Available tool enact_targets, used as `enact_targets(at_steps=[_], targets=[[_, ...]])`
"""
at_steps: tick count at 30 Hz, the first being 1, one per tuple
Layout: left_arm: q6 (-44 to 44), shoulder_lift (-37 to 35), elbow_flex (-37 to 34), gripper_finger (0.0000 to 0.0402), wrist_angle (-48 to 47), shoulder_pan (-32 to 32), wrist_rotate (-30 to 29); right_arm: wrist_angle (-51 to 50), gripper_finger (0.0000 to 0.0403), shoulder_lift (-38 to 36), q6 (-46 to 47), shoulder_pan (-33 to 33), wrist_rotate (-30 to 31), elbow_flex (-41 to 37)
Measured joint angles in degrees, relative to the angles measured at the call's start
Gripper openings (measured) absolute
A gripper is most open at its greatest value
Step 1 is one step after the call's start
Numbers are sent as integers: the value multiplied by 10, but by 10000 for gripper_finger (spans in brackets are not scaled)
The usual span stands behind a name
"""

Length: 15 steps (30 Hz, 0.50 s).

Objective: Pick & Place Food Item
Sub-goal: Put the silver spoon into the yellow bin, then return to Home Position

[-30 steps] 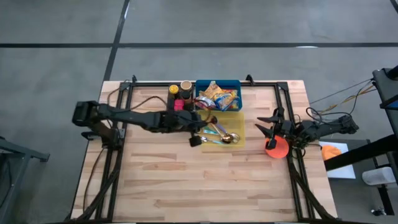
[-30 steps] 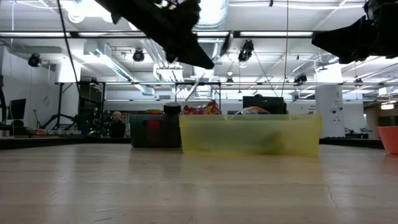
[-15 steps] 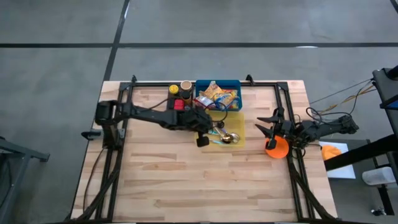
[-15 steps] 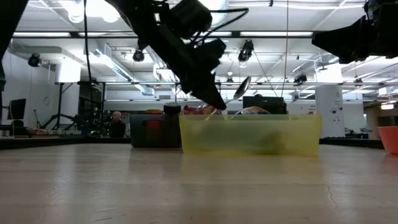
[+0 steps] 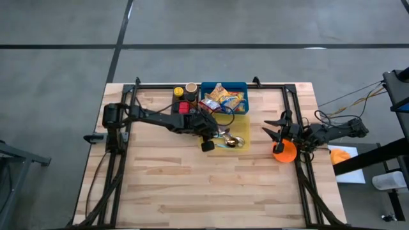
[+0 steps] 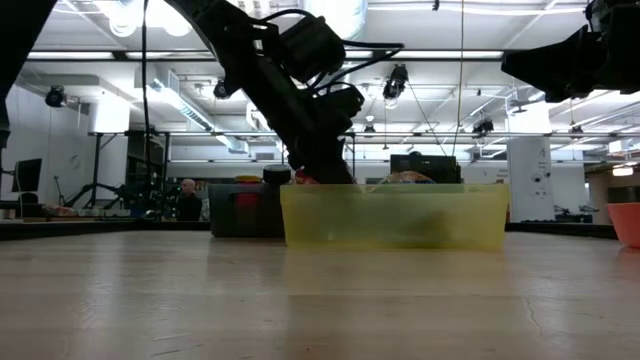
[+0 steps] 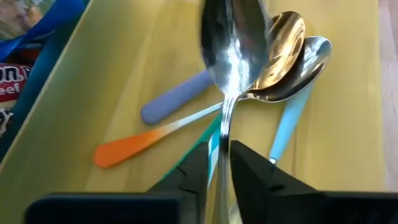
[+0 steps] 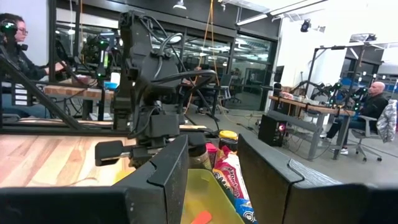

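Spoon (image 7: 231, 46): handle loose between left gripper's opening fingers, low over yellow bin (image 5: 243, 124).
Done: carried there.
Left: finish release.
Right gripper (image 5: 275, 131): parked beside orange bowl (image 5: 285, 152), fingers apart, empty.

My left arm came down, so my left gripper (image 5: 216, 133) now sits low in the yellow bin (image 5: 245, 145) instead of above it. In the low view my wrist dropped from the top of the picture to just behind the bin's wall (image 6: 395, 215), and the bin slid slightly leftward there. The silver spoon (image 7: 231, 46) between my fingers (image 7: 252, 163), earlier raised above the rim, is now down with its bowl over the gold spoon (image 7: 281, 38) ahead of my fingertips.
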Motion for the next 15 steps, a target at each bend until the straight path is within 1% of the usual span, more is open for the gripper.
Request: enact_targets(at_steps=[8,12,15], targets=[[0,0,0,147,2,0,0,0,139,0,0,0,0,0],[0,-1,0,171,4,0,1,0,139,0,0,0,0,0],[-3,-4,0,178,6,-1,5,0,139,0,0,0,0,0]])
